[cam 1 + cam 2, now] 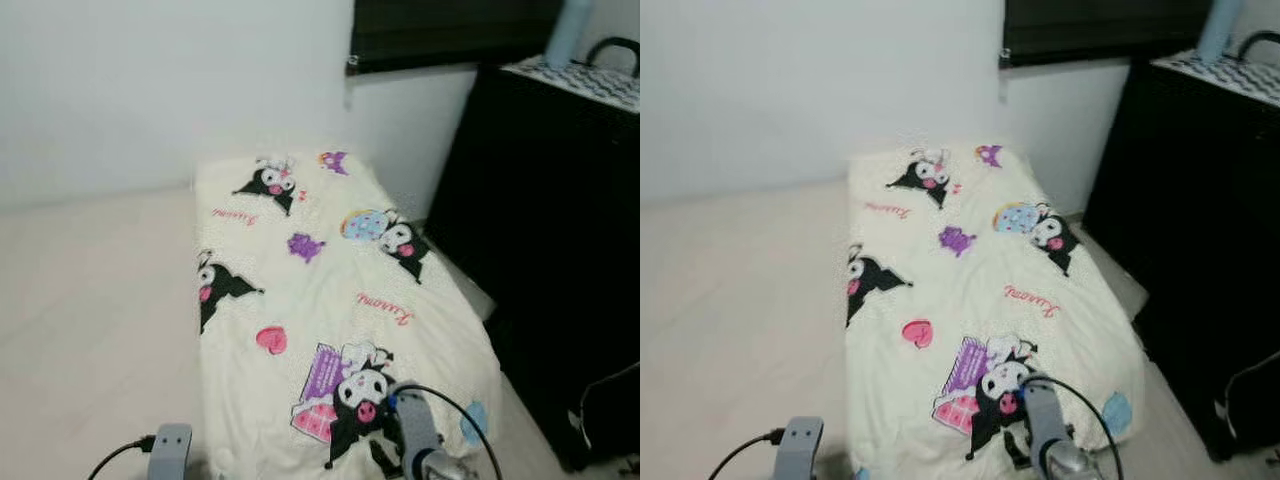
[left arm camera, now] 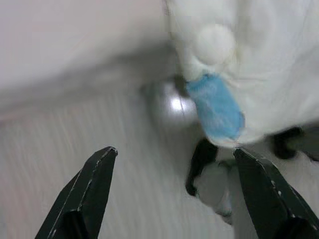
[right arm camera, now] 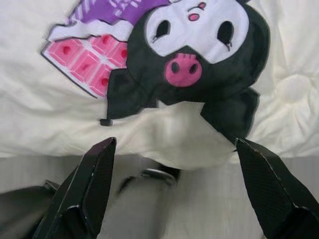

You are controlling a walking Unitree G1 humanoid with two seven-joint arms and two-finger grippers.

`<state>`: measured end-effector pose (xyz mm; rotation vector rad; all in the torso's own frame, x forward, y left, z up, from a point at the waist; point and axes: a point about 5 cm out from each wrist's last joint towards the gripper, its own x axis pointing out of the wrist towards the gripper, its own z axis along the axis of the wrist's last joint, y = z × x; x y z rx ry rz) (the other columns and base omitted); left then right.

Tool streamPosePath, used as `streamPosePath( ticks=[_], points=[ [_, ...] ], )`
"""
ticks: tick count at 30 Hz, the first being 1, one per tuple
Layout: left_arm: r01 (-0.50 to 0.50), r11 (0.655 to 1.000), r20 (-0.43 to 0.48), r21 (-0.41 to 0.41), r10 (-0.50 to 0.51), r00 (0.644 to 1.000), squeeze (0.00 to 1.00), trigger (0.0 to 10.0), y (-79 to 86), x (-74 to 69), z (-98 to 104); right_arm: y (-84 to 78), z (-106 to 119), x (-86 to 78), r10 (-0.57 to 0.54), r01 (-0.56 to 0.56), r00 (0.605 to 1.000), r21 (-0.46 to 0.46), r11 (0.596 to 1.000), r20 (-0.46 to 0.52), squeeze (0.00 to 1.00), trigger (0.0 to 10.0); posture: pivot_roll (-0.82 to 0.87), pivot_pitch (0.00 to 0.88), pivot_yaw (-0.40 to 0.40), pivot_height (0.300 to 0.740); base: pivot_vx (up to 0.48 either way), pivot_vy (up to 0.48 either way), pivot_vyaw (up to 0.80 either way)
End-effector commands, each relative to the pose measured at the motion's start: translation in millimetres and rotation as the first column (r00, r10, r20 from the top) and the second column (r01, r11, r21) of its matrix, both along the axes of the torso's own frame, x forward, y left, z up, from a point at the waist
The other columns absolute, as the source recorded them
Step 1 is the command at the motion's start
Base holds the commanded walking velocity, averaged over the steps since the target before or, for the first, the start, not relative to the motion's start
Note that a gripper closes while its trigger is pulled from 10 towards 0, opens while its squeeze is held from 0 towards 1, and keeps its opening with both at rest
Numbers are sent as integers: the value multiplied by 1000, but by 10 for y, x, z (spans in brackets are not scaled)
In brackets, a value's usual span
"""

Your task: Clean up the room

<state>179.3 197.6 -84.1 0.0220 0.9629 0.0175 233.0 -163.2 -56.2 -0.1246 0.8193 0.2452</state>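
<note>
At blanket [image 1: 330, 300] near edge | right pincer [image 3: 174, 189] spread | left pincer [image 2: 174, 194] spread

Blanket lying on a bed ahead of me, running away toward the wall.

The blanket [image 1: 330, 320] is lying between bare bed surface on my left and a cabinet [image 1: 560, 250] on my right; my left gripper [image 2: 174, 194] and right gripper [image 3: 172, 191] are hanging wide apart over its near edge, and a bag [image 1: 585, 75] is sitting on the cabinet.
</note>
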Motion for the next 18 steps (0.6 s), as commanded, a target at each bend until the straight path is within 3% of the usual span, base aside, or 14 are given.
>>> streamPosePath(
  ticks=[1,3,4,9,18],
  points=[
    [16,1000,-9,-1,-16,1000,0,10000,-14,-5,-6,-58,-32,-49,-9,9,1000,-18,1000,-17,0,10000,-97,95,-21,740,0,-472,669],
    [21,1000,-8,11,-21,1000,0,10000,-9,1,-3,-64,-36,-55,-21,21,1000,-18,1000,-16,0,10000,-96,95,-18,740,0,-476,669],
    [5,1000,-19,25,-4,1000,0,10000,2,-3,-6,-83,-43,-63,-61,61,998,-19,998,-16,0,10000,-95,96,-16,740,0,0,0],
    [30,999,-25,44,-29,999,0,10000,-4,-5,-9,-97,-86,-116,-58,54,996,-64,996,-63,0,10000,-99,97,-13,740,0,0,0],
    [25,998,-41,65,-23,999,0,10000,-7,-16,-18,-142,-148,-218,-196,196,975,-8,981,-108,0,10000,-94,95,-13,740,0,0,0]
  ],
)
